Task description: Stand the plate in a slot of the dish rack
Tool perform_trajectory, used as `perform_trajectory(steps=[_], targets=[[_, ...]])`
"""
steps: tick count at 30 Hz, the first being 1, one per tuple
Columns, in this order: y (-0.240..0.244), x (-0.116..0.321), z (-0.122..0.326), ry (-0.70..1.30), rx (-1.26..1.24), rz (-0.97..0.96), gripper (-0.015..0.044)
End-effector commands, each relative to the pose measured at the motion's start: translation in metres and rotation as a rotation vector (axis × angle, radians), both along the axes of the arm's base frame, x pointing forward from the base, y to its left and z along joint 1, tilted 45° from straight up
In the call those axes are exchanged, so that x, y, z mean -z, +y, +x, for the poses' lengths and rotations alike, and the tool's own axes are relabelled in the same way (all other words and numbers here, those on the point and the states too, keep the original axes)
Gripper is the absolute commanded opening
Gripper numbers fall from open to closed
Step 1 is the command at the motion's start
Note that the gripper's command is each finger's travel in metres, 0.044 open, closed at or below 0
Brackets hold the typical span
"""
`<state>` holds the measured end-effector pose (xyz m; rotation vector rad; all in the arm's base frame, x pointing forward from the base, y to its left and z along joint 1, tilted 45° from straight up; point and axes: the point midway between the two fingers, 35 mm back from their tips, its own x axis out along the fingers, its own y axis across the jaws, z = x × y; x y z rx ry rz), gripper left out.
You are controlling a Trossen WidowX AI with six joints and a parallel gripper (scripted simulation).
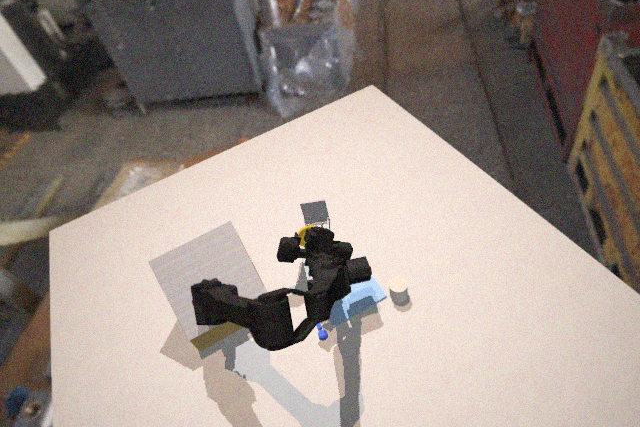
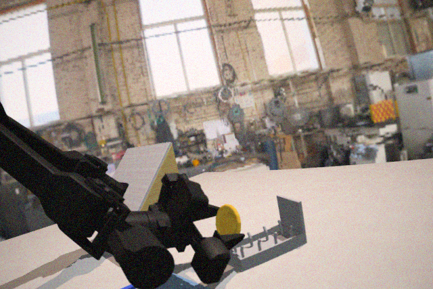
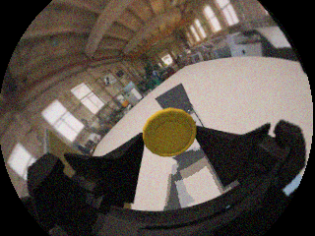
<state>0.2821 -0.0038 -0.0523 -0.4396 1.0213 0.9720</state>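
The yellow plate (image 1: 303,234) (image 2: 228,220) (image 3: 169,132) is off the table, its disc close to upright in the exterior view. My gripper (image 2: 229,223) (image 3: 168,132) is shut on it, one fingertip at each side of the rim. The grey dish rack (image 1: 314,212) (image 2: 291,214) (image 3: 176,96) stands on the table with its tall end panel at the far end from my gripper. In the exterior view the plate appears above and beside the rack's low end; the exact gap is unclear. The arm hides much of the rack in the top view.
A sloped block (image 1: 217,262) (image 2: 143,170) with a grey top and yellowish sides stands by the arm's base. A light blue square sheet (image 1: 369,289), a blue spoon-like thing (image 1: 322,333) and a small beige cylinder (image 1: 398,292) are on the table on the other side.
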Motion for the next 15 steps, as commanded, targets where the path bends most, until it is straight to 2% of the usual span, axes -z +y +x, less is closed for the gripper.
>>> perform_trajectory(steps=[1,15], targets=[[-0.004,-0.002,0.0,-0.104,-0.063,0.03,0.0],[-0.02,-0.013,-0.001,-0.477,-0.26,0.042,0.0]])
